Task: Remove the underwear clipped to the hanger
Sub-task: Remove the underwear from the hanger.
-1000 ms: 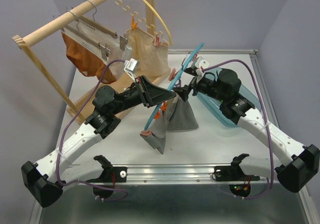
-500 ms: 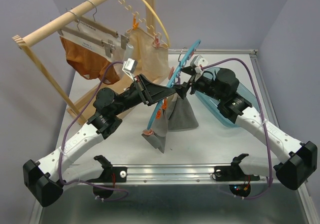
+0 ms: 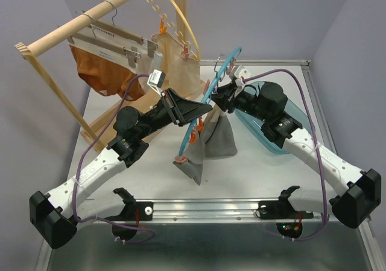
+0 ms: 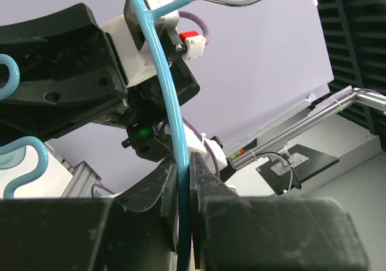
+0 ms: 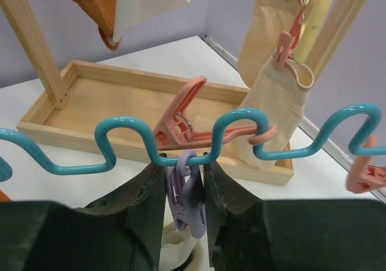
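Bright, even, diffuse light comes from above; the grey underwear (image 3: pixel 217 139) casts only a faint, soft shadow on the table (image 3: pixel 259 174). The overhead view is sharp. Close to each wrist lens, the left gripper (image 4: pixel 184 169) and right gripper (image 5: pixel 184 183) look dark and slightly blurred.

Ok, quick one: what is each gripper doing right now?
Left gripper: fingers closed on the blue hanger.
Right gripper: fingers closing on the purple clip hanging from that hanger.

White-and-black arms (image 3: pixel 96 168), purple cables (image 3: pixel 274 72)
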